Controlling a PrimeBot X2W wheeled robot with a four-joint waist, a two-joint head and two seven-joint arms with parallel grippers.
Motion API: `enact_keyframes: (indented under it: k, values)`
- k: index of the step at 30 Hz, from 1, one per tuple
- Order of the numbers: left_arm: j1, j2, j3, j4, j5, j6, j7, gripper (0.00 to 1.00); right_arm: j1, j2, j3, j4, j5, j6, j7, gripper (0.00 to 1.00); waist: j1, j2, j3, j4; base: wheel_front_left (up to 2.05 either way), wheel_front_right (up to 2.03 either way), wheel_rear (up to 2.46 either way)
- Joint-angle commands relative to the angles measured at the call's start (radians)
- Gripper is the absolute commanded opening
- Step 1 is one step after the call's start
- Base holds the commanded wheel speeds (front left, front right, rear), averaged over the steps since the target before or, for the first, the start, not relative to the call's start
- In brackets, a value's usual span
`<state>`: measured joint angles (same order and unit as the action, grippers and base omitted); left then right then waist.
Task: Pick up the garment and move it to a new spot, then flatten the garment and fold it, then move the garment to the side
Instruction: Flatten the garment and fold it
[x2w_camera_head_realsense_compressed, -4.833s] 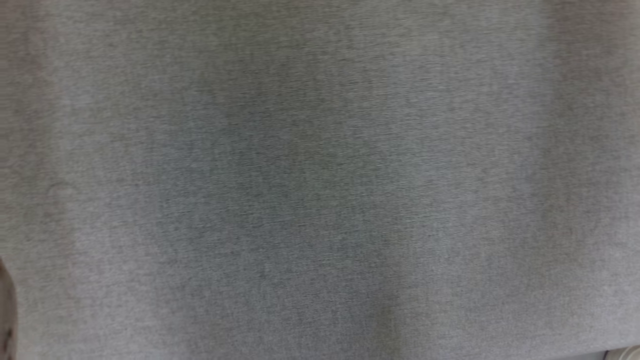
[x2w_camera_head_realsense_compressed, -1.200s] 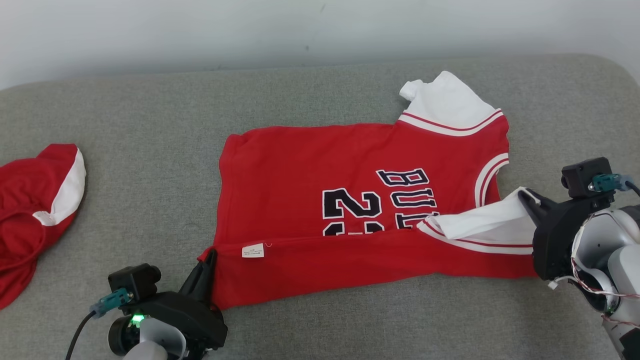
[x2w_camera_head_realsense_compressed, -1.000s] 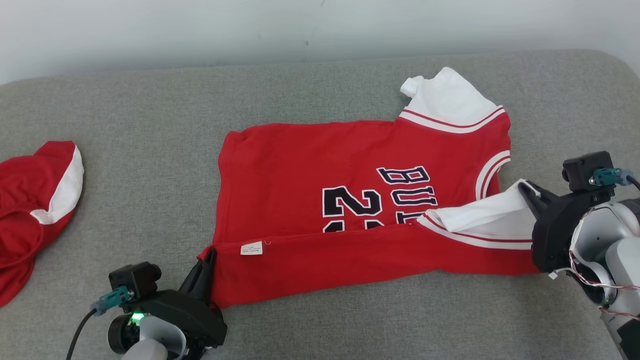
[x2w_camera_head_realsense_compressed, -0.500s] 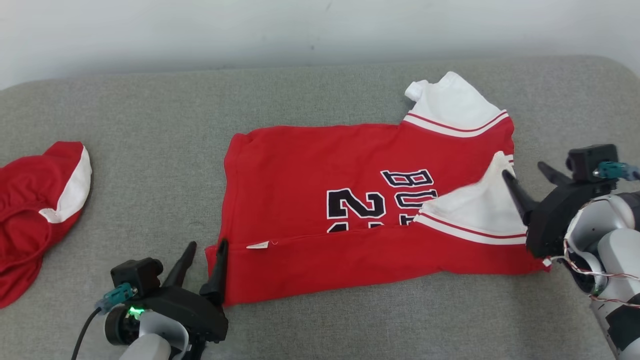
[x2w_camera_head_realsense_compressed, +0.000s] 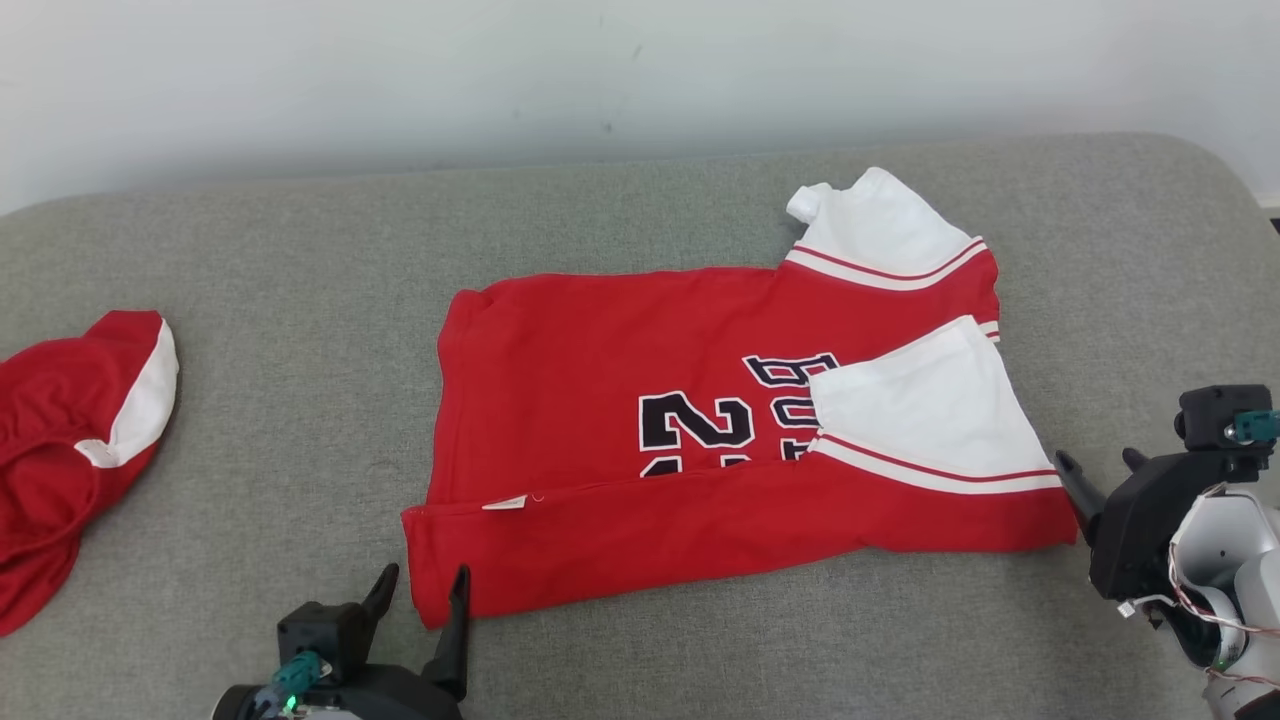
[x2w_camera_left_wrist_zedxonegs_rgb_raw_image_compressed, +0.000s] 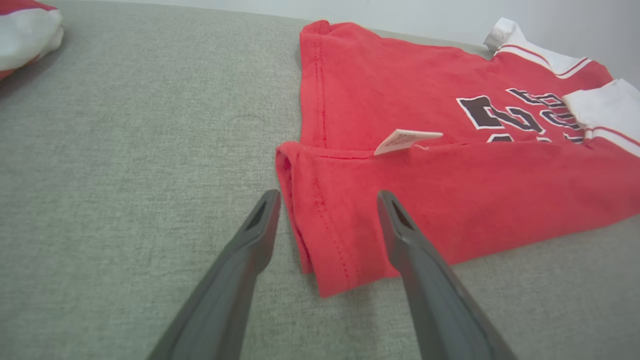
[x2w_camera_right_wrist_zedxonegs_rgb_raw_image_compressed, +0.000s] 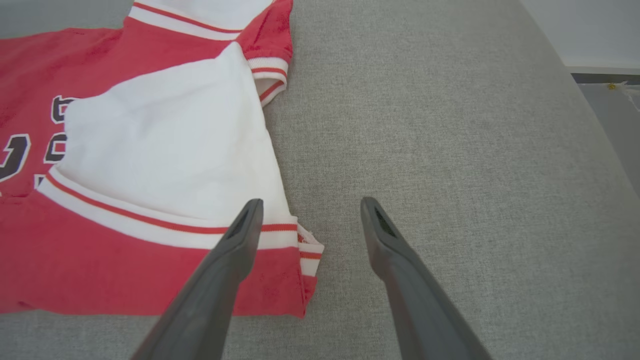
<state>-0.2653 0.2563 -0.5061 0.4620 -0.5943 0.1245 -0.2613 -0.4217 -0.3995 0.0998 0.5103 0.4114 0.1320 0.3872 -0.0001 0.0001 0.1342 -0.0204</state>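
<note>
jersey: mid-cushion, near edge folded over | left gripper: jaws apart, empty, at hem corner | right gripper: apart, empty, beside sleeve | handling: light, limp, probably not slippery; pinch doubled edge at both corners

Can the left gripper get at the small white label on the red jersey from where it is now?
Probably yes. The left gripper is open at the near corner of the jersey, and the label lies just beyond, on the folded edge, uncovered.
</note>
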Motion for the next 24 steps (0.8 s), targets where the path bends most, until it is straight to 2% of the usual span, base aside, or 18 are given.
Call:
enact_keyframes:
  k: [1, 7, 12, 18, 22, 23, 24]
  values:
    - [0.009, 0.000, -0.009, 0.007, 0.019, 0.014, 0.004, 1.00, 0.015, 0.016, -0.019, -0.005, -0.017, -0.003, 0.018, 1.00, 0.0001, -0.0001, 0.006, -0.003, 0.00, 0.00, 0.00]
    - [-0.010, -0.013, -0.021, 0.035, 0.027, 0.061, 0.044, 1.00, 0.036, 0.060, -0.082, 0.008, -0.062, -0.003, 0.090, 1.00, 0.0001, -0.0001, 0.031, 0.001, 0.00, 0.00, 0.00]
    - [-0.028, -0.024, -0.018, 0.058, 0.018, 0.080, 0.061, 1.00, 0.046, 0.099, -0.122, 0.016, -0.096, -0.003, 0.152, 1.00, 0.0001, -0.0001, 0.043, 0.011, 0.00, 0.00, 0.00]
    - [-0.057, -0.035, -0.020, 0.080, 0.004, 0.073, 0.080, 1.00, 0.068, 0.141, -0.158, 0.017, -0.117, -0.003, 0.226, 1.00, 0.0001, -0.0001, 0.050, 0.017, 0.00, 0.00, 0.00]
    - [-0.063, -0.047, -0.037, 0.108, -0.009, 0.049, 0.128, 1.00, 0.074, 0.169, -0.168, 0.014, -0.120, -0.002, 0.251, 1.00, 0.0001, -0.0001, 0.051, 0.016, 0.00, 0.00, 0.00]
    - [-0.060, -0.051, -0.042, 0.113, -0.014, 0.043, 0.139, 0.83, 0.075, 0.174, -0.167, 0.014, -0.123, -0.002, 0.256, 1.00, 0.0001, -0.0001, 0.051, 0.015, 0.00, 0.00, 0.00]
    - [-0.058, -0.052, -0.045, 0.117, -0.018, 0.037, 0.147, 0.42, 0.076, 0.180, -0.168, 0.014, -0.122, -0.002, 0.260, 1.00, 0.0001, -0.0001, 0.050, 0.015, 0.00, 0.00, 0.00]
